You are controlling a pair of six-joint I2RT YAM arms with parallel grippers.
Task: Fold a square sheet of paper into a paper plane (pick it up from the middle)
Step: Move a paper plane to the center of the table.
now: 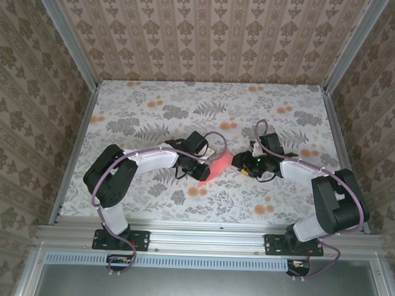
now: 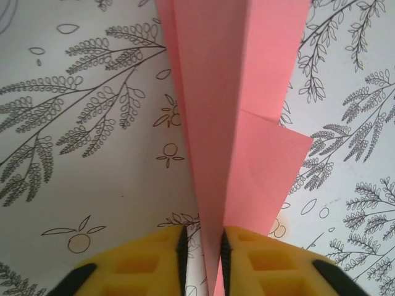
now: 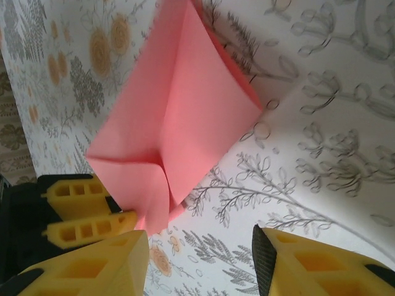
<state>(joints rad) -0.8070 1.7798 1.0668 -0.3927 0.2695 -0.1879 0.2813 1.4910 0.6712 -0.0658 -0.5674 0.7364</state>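
Observation:
The square sheet of paper (image 1: 217, 165) is coral pink and partly folded into a creased, kite-like shape. It lies between the two arms at the middle of the table. In the left wrist view the folded sheet of paper (image 2: 234, 92) runs away from the camera, and its near end stands between the narrow jaws of my left gripper (image 2: 203, 250). My left gripper (image 1: 200, 169) is closing on that end. From the right wrist, the sheet of paper (image 3: 179, 105) looks raised a little, with the left gripper's yellow fingers (image 3: 86, 213) on its corner. My right gripper (image 3: 200, 259) is open with nothing between its fingers, just right of the paper.
The tabletop (image 1: 153, 114) has a white cloth with grey leaf and orange flower prints. Patterned walls and metal rails (image 1: 77, 144) close it in on the left, right and far sides. Both arms (image 1: 326, 191) bend inward toward the middle.

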